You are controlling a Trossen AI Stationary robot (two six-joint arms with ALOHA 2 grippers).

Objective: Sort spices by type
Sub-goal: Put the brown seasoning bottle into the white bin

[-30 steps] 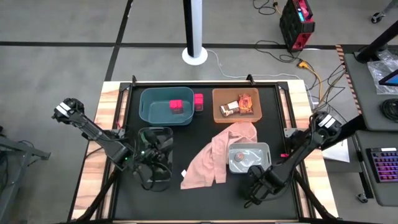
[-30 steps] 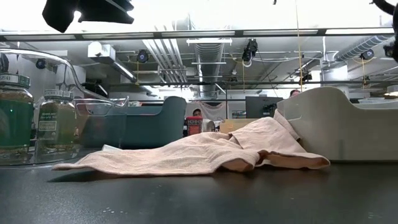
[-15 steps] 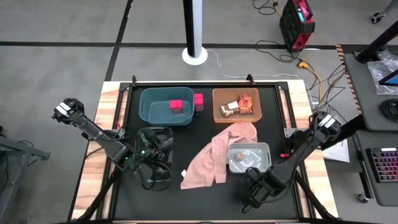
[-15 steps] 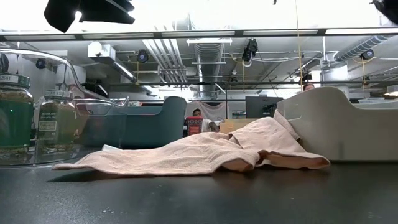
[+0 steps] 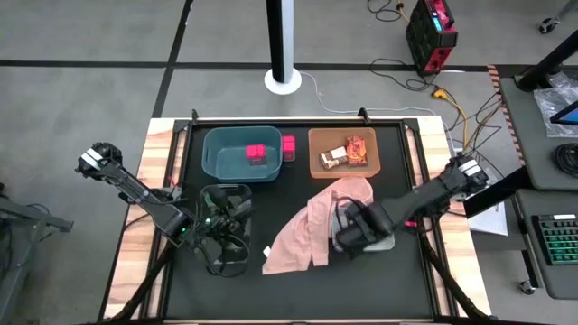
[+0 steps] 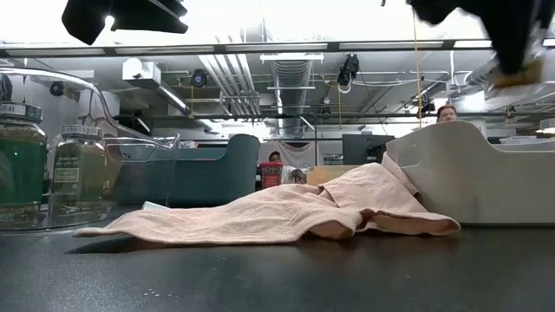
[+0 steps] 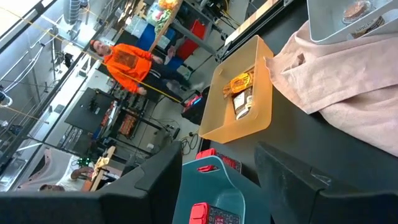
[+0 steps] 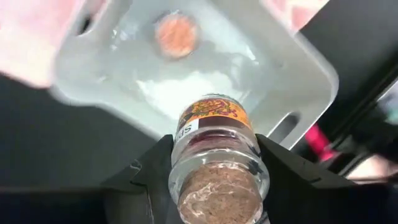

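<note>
Bins first. Teal bin at the table's far left holds one bright pink box; a second pink box stands outside it on the mat, between the teal bin and the orange bin. Orange bin holds the flat packets, orange-red and brown, lying side by side; the left wrist view shows them too.

Clear bin on the left near side holds the green-lidded jars, two seen upright through its wall in the low view. Left gripper sits over that bin, fingers spread wide with nothing between them.

Grey bin is right of centre, beside the pink cloth, which lies around its far-left corner and runs down toward the near edge. Inside the grey bin: one brownish jar seen top-down, pinkish top up, resting on the bin floor.

Right gripper is over the grey bin's left side, clamped on a second brownish spice jar: clear glass, orange printed label, brown powder visible at the end nearest the camera. Jar is held off the bin, hanging above its rim. Low view shows the dark underside of the right arm and the blurred held jar at the top edge.
</note>
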